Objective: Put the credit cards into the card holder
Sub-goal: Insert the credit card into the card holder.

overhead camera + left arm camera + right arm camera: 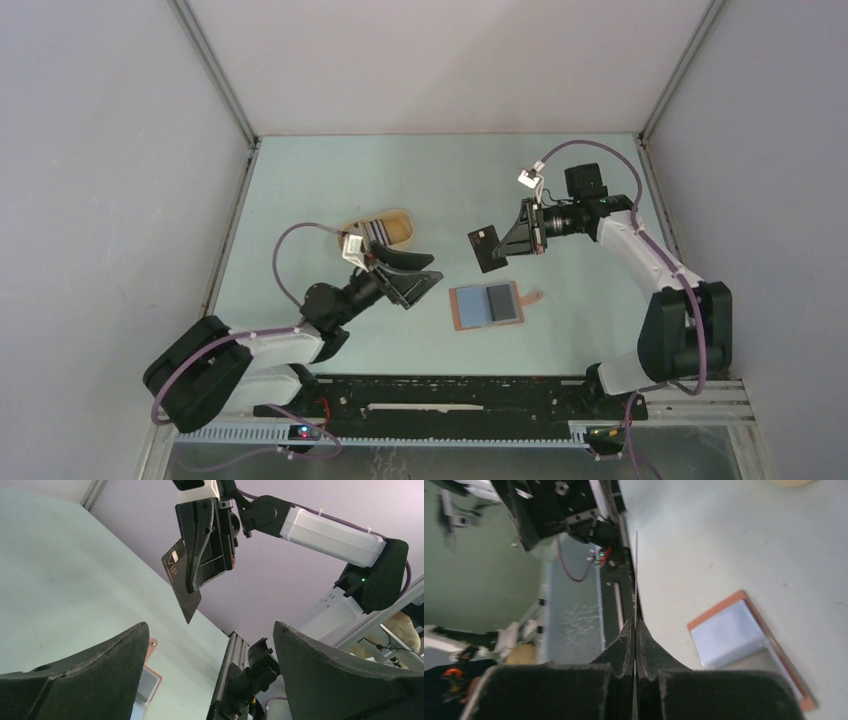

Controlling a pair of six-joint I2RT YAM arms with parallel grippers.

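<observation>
The right gripper (512, 243) has its jaws clamped on one end of a dark card (486, 248), held in the air above and apart from the card holder (487, 305). The holder lies open and flat on the worktop (330, 180). The left gripper (412, 278) hovers near the holder with jaws apart and empty, so nothing pins it down. The likely trouble is that the card meets the pocket lip at a slant and shoves the loose holder along instead of sliding in, or that it pivots in the narrow pinch. The other cards (378, 232) wait in the yellow tray (400, 216).
</observation>
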